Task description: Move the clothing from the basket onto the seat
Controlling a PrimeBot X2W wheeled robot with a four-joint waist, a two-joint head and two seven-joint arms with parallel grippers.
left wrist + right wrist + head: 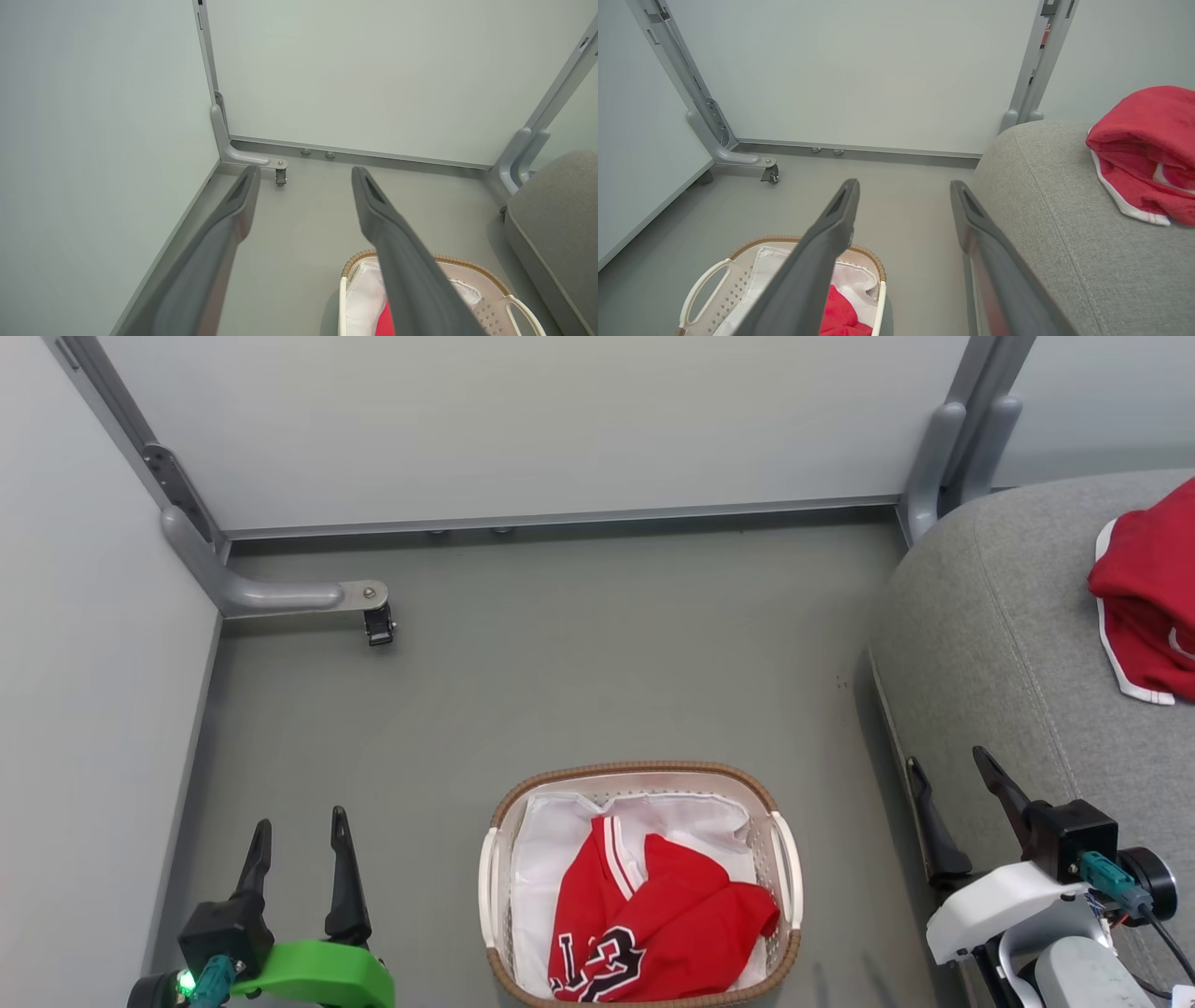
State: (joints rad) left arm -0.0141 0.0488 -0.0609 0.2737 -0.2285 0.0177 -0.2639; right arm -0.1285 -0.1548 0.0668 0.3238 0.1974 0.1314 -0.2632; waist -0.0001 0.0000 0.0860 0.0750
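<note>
From the head, I saw a red jersey (pixel 653 924) lying in the basket (pixel 635 768). A second jersey (pixel 1148 588) lay on the seat (pixel 990 635), right of the basket. My left claw (pixel 301 821) and right claw (pixel 948 761) hung either side of the basket, spread apart, empty. Both wrist views showed fingers (pixel 224 242) wide apart near the basket.

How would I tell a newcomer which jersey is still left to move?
On the grey floor left of the seat stands an oval white basket with a brown rim. Inside, on its white liner, lies a crumpled red jersey. Unlike the red jersey on the seat, it shows black lettering outlined in white.
</note>
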